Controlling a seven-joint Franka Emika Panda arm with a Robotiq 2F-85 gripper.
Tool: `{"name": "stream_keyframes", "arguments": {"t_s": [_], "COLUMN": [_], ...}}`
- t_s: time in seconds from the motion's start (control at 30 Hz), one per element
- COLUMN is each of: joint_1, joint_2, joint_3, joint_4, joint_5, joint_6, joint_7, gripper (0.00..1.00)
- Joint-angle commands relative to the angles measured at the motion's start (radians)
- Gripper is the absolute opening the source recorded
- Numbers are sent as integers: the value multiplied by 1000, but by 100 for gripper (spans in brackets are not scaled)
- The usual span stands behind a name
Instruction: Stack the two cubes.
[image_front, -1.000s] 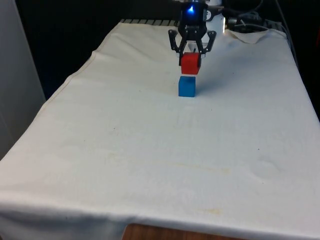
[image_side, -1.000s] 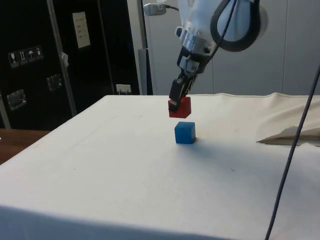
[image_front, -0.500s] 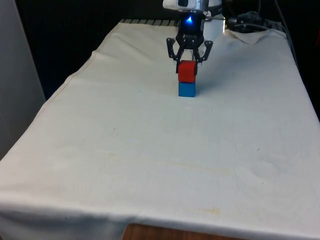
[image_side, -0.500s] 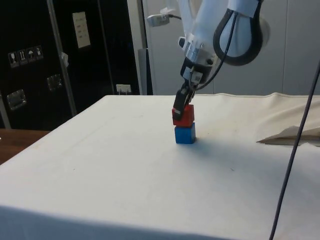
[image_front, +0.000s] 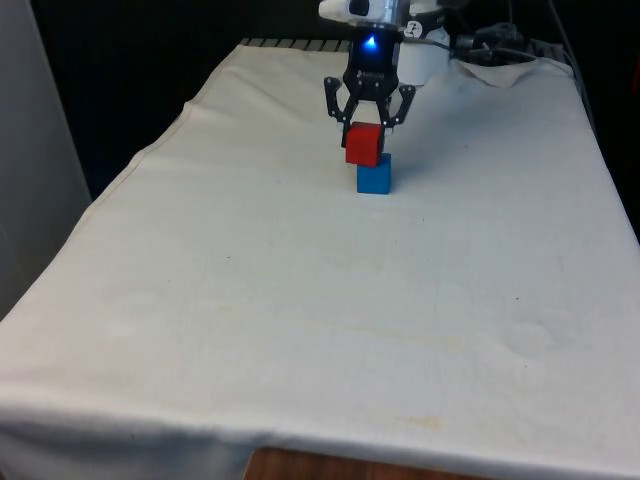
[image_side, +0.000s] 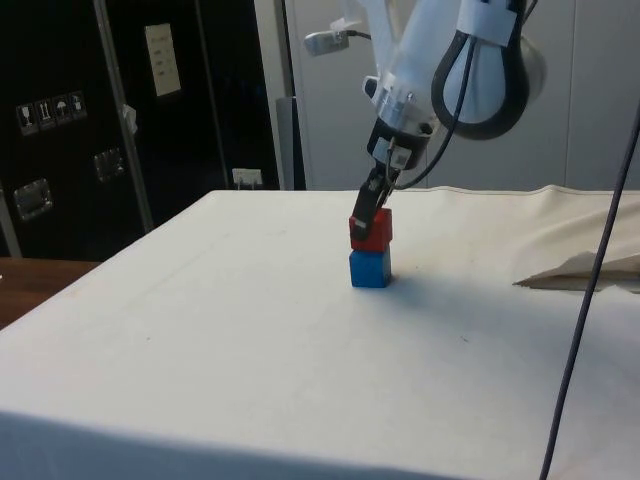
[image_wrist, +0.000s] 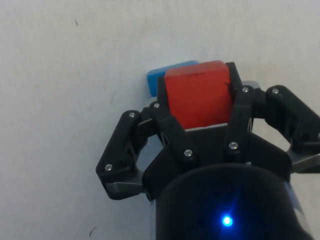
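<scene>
The red cube (image_front: 364, 144) is between the fingers of my gripper (image_front: 364, 135), which is shut on it. The cube's underside meets the top of the blue cube (image_front: 375, 178), which stands on the white cloth at the far middle of the table. The red cube sits slightly tilted and shifted toward the front view's left, overhanging the blue one. From the side, the red cube (image_side: 372, 229) rests on the blue cube (image_side: 370, 268) with the gripper (image_side: 366, 222) slanting down onto it. In the wrist view the fingers flank the red cube (image_wrist: 199, 94), and a corner of the blue cube (image_wrist: 165, 77) peeks out beyond it.
A crumpled fold of cloth with cables (image_front: 500, 65) lies at the far end on the front view's right. A dark cable (image_side: 590, 300) hangs down in the side view. The white tablecloth (image_front: 300, 300) stretches wide toward the near edge.
The gripper has come down with the red cube from above the blue cube until the two touch, and has drifted a little toward the front view's left.
</scene>
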Motion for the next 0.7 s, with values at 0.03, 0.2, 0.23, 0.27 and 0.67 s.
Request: {"name": "stream_keyframes", "arguments": {"t_s": [0.03, 0.2, 0.23, 0.27, 0.67], "joint_1": [-2, 2, 2, 2, -1], "joint_2": [-6, -4, -4, -4, -11], "joint_3": [10, 11, 12, 14, 31], "joint_4": [-6, -6, -6, -7, -23], "joint_5": [-7, 0, 0, 1, -6], "joint_6": [12, 19, 21, 23, 41], "joint_7": [14, 12, 13, 15, 37], "gripper": [0, 0, 0, 0, 0]}}
